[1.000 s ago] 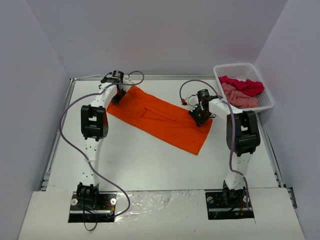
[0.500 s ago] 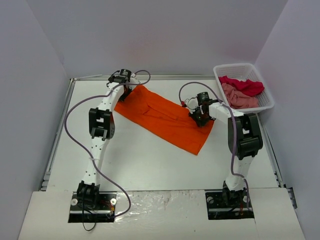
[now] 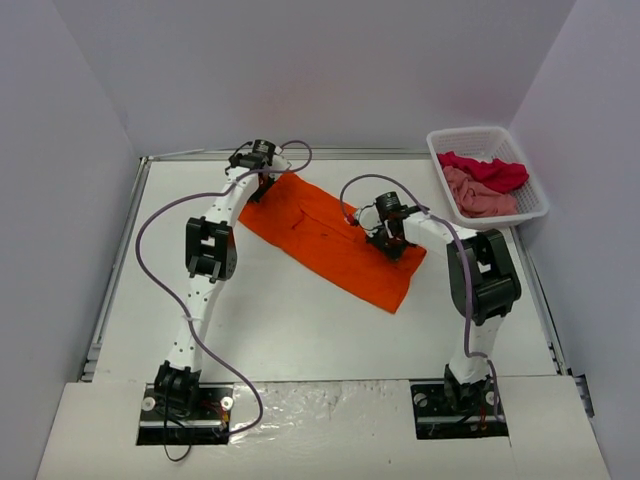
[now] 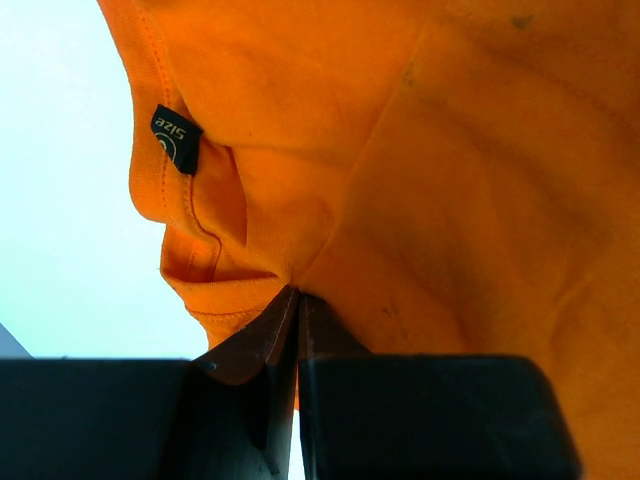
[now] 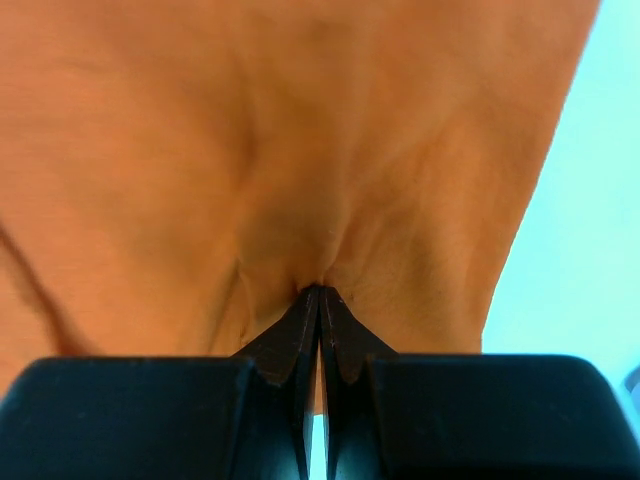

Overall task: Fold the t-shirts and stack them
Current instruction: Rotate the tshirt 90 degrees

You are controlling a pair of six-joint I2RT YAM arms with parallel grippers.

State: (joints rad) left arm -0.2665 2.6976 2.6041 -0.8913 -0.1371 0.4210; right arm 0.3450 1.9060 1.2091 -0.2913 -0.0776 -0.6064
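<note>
Your left pincer [image 4: 297,292] and right pincer [image 5: 320,290] each clamp a thin pinch of the orange t-shirt [image 3: 330,245]. Uneven pulling could slip either, skewing the fold.

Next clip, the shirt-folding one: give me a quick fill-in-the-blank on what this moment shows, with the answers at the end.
1. The left gripper and right gripper are each shut on the ____ t-shirt.
2. The basket holds a red shirt and a ____ shirt.
3. The size tag in the left wrist view is ____.
4. On the table, the basket stands at the far ____ corner.

Missing words: orange; pink; black; right.
</note>
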